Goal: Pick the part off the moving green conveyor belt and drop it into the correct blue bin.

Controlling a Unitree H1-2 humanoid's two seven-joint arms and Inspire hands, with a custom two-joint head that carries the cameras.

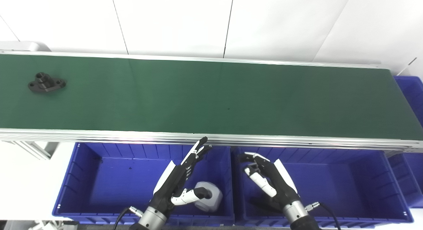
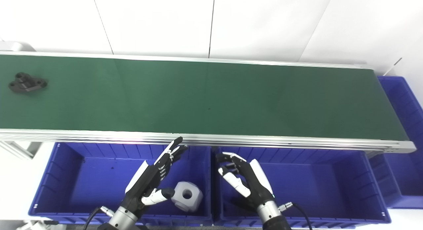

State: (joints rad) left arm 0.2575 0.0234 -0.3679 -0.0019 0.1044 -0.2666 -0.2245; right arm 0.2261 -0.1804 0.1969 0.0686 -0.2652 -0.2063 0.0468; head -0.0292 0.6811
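Pick not started: black flanged part point(image 1: 46, 83) sits at far left of the green conveyor belt point(image 1: 211, 97), well apart from both hands. Left hand point(image 1: 180, 178) and right hand point(image 1: 269, 178) hover over the blue bins, fingers spread, holding nothing. Left blue bin point(image 1: 82, 177) already holds a grey block point(image 2: 187, 196) (right bin point(image 1: 347, 183) holds a black part); grab and drop both remain.

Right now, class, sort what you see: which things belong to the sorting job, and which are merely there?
Part of the job:
black part
green conveyor belt
left blue bin
right blue bin
left hand, open
right hand, open

Just there:
grey block in the left bin
far-right blue bin
white wall
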